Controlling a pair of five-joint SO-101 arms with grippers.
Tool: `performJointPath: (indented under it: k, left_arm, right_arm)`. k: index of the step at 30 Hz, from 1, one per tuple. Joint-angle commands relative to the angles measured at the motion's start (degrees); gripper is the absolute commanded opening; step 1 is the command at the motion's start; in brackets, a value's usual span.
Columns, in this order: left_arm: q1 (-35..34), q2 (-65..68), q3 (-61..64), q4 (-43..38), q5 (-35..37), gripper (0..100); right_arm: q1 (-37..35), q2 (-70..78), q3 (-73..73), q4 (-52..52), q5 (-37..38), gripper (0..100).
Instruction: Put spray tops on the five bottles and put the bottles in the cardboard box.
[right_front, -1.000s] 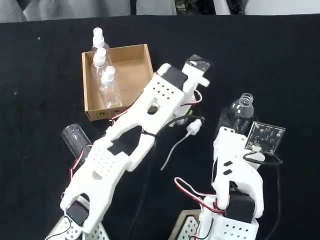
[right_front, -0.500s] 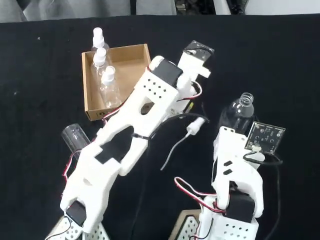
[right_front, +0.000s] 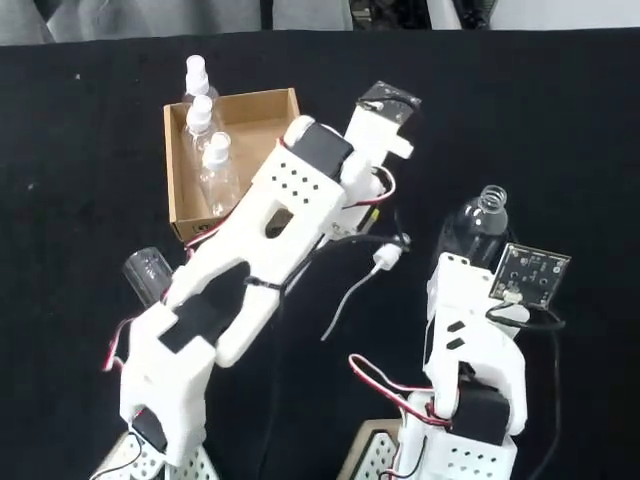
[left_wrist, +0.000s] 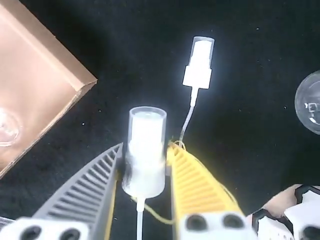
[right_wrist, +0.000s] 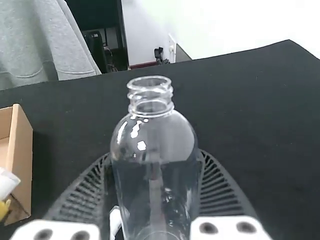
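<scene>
The left gripper (left_wrist: 145, 152) is pinched on a top (left_wrist: 146, 131), whose dip tube trails down between the jaws. A second top (left_wrist: 198, 61) lies on the table (right_front: 560, 120) just ahead of the held one, its tube pointing back toward the gripper.

The right gripper (right_wrist: 152, 162) is clamped round an open bottle (right_wrist: 150, 135), which is held upright with its neck bare.

Change noted over the last second: the left arm (right_front: 260, 230) has been raised and swung a little toward the box (right_front: 268, 128), so that its wrist is now placed off the box's right wall. The second top has barely been shifted. The right arm and its bottle have not been moved.

Three capped bottles (right_front: 215, 165) stand upright in the box along its left wall. A fifth bottle (right_front: 148, 270), uncapped, is seen on the table near the box's front corner, partly hidden by the left arm.

Reading: the pickup is judged complete, with the top lifted clear. It is next to be carried across to the bare neck, tube fed in first. Three of five are judged done; two bottles and two tops remain. A bent tube could be caught on the rim.
</scene>
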Motion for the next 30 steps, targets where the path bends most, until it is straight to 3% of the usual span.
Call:
performJointPath:
  k: [1, 9, 30]
  left_arm:
    - [-0.9, -9.5, 8.9, -7.7, 0.5, 3]
    - [-0.9, -22.4, 27.8, -20.5, 0.4, 3]
    - [-1.0, -46.5, 51.6, -36.7, 0.7, 3]
  right_arm:
    - [1.0, -5.5, -0.2, -1.9, -0.1, 7.8]
    - [1.0, -5.5, -0.2, -1.9, -0.1, 7.8]
    - [-1.9, -5.5, -0.1, -1.9, -0.1, 7.8]
